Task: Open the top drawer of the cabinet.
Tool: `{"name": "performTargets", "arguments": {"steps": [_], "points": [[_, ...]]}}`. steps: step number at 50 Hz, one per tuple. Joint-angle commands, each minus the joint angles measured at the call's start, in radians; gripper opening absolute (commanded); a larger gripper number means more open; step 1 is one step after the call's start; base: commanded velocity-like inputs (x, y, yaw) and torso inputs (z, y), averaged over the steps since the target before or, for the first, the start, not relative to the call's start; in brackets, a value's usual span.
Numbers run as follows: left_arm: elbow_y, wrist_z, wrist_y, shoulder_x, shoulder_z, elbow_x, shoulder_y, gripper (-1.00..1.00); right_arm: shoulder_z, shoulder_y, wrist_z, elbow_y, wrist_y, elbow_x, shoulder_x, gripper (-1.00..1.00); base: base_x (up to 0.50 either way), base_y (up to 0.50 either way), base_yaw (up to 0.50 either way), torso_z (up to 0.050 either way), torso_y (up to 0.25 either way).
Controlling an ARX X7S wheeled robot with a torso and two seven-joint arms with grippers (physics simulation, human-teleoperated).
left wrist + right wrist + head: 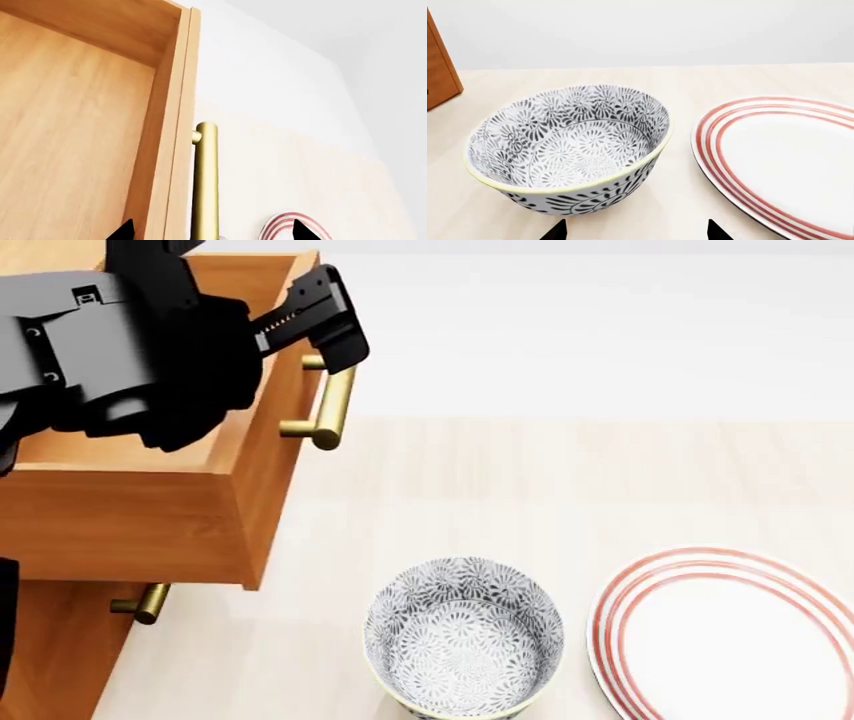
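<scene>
The top drawer (134, 515) of the orange-brown cabinet (54, 655) stands pulled out, and its lighter wood inside (67, 125) shows. Its brass bar handle (327, 405) sits on the drawer front (177, 125). My left gripper (327, 325) is at the drawer's top front edge, just above the handle. In the left wrist view the left gripper (213, 232) is open, its two fingertips wide apart on either side of the handle (205, 180) and the front panel, the left one against the inside of the panel. My right gripper (635, 232) is open and empty, low over the table in front of the bowl.
A grey-patterned bowl (463, 645) stands on the pale wood table, right of the cabinet. A white plate with red rings (734, 640) lies right of the bowl. A lower drawer's brass handle (140, 602) shows under the open drawer. The bowl (570, 150) and plate (787, 160) are close to the right gripper.
</scene>
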Motion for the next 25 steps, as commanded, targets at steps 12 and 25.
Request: {"name": "performTargets", "arguments": {"steps": [12,25], "points": [[0.024,-0.019,0.12,0.007,0.19,-0.3,0.004,1.0,-0.001,-0.001,0.003,-0.006,-0.006,0.004,0.007,1.0,0.0,0.0,0.0,0.0,0.0],[0.09,0.004,0.145,0.003,0.299,-0.402,0.009,1.0,0.0,-0.001,0.006,-0.01,-0.009,0.009,0.01,1.0,0.0,0.0,0.0,0.0,0.001]]}}
